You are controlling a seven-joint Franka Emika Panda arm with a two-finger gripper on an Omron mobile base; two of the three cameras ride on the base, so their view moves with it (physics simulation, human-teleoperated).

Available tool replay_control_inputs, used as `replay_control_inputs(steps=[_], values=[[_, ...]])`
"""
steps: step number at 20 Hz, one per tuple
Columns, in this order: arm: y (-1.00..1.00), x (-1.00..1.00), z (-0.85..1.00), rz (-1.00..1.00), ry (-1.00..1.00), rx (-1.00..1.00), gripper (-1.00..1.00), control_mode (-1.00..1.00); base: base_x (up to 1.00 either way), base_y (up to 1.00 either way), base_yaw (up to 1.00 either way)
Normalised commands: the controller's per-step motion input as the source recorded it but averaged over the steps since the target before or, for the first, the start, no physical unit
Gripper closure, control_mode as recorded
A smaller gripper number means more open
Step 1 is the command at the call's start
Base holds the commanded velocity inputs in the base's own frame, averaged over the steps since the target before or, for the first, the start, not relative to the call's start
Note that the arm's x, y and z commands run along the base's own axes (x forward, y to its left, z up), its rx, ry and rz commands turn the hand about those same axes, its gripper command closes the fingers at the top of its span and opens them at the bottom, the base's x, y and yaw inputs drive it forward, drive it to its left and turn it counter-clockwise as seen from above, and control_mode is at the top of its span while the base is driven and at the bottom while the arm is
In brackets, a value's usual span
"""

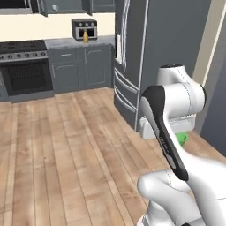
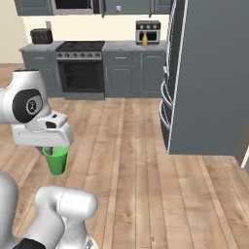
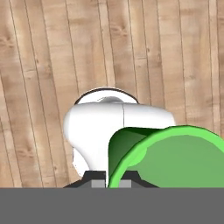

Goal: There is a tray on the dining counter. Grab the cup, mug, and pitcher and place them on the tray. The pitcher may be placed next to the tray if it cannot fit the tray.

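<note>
The cup [image 2: 57, 161], a bright green handleless tumbler, is held off the ground directly beneath the white hand of the arm, and it is seen at the lower left of the right base view, hanging upright over the wooden floor [image 2: 136, 160]. The gripper [image 2: 52, 151] is clenched on the cup at its rim; the fingertips themselves are hidden by the hand housing and the cup wall. In the hand view the cup's [image 3: 175, 159] rim and green inside are seen very close, at the lower right, with floor planks [image 3: 43, 65] behind.

Going from left to right in the right base view, a dark toaster [image 2: 41, 35] is set on the grey worktop at the far left, a black stove [image 2: 80, 61] with its oven door is placed next, and a row of grey cabinets [image 2: 131, 70] follows. A toaster oven [image 2: 148, 30] is stood on the worktop past the stove, and a mustard-yellow pitcher [image 2: 145, 41] is seen just in front of it, upright. The tall grey refrigerator [image 2: 209, 78] is found at the right.

In the left base view the stove [image 1: 24, 66] is at the left, the pitcher [image 1: 85, 37] is stood before the toaster oven [image 1: 84, 28] on the far worktop, and a sliver of the green cup [image 1: 182, 138] is glimpsed behind the arm at the right.
</note>
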Motion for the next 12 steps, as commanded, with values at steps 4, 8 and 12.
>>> replay_control_inputs(steps=[4, 8, 12], values=[[0.0, 0.0, 0.0, 0.0, 0.0, 0.0, 1.0, 1.0, -1.0, 0.0, 0.24], [0.0, 0.0, 0.0, 0.0, 0.0, 0.0, 1.0, 1.0, -1.0, 0.0, 0.14], [0.0, 0.0, 0.0, 0.0, 0.0, 0.0, 1.0, 1.0, -1.0, 0.0, 0.1]])
